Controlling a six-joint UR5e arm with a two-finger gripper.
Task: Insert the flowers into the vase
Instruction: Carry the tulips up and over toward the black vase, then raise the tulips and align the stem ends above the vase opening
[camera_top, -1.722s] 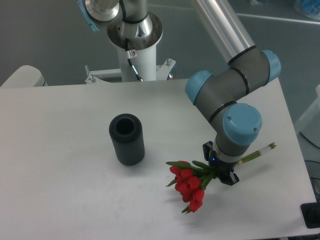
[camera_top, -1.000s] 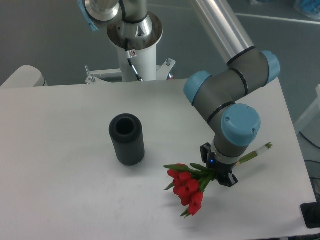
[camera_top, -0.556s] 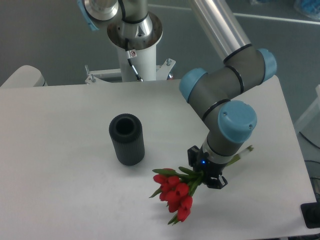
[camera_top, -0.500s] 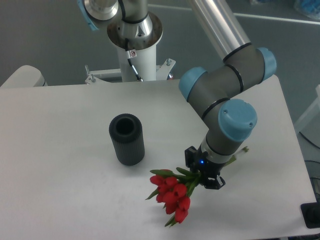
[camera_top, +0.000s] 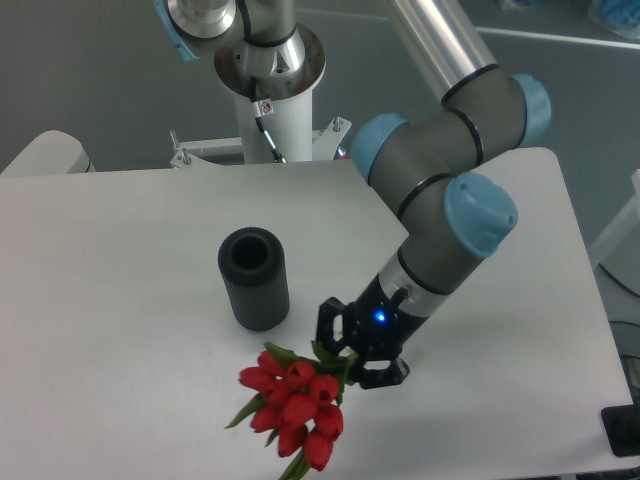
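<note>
My gripper (camera_top: 352, 352) is shut on the flowers (camera_top: 293, 404), a bunch of red tulip buds with green leaves. The bunch is held above the table near the front edge, buds pointing down-left toward the camera. The stems are hidden behind the gripper and wrist. The vase (camera_top: 254, 277), a dark ribbed cylinder with a round open mouth, stands upright on the white table, up and to the left of the flowers and apart from them.
The white table (camera_top: 120, 260) spans the view, with its front edge just below the flowers. The arm's base column (camera_top: 268, 90) stands behind the table's back edge. A rounded white object (camera_top: 45, 155) sits at the far left.
The gripper has carried the flowers left and forward, from the table's right side to just right of and below the vase. The wrist has turned, and the stems no longer show.
</note>
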